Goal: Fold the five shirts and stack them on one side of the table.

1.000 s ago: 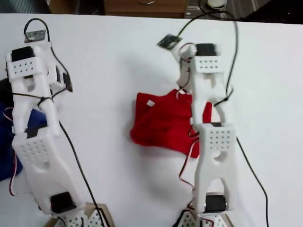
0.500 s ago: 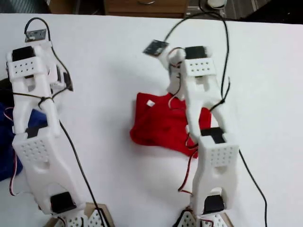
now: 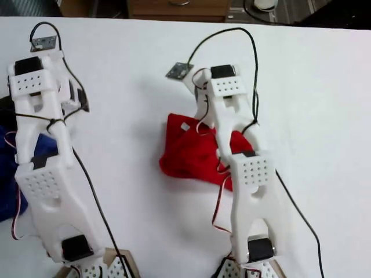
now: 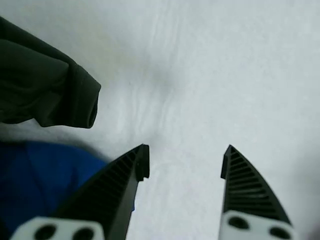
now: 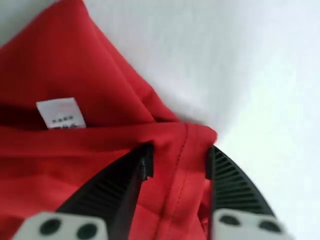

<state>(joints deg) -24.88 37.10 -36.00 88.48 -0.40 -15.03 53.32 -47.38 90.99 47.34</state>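
Red shirt point(image 5: 100, 95) edge between released right end effector point(image 5: 178, 160) | left end effector point(image 4: 185, 160) released over white table point(image 4: 225, 75)

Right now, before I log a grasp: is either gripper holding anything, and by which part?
Nothing is held. The right gripper is open, straddling the red shirt's seamed edge without clamping it. The left gripper is open over the table.

Shirt point(image 3: 191, 153) under right arm point(image 3: 250, 174); another shirt point(image 3: 7, 185) left of left arm point(image 3: 43, 174).
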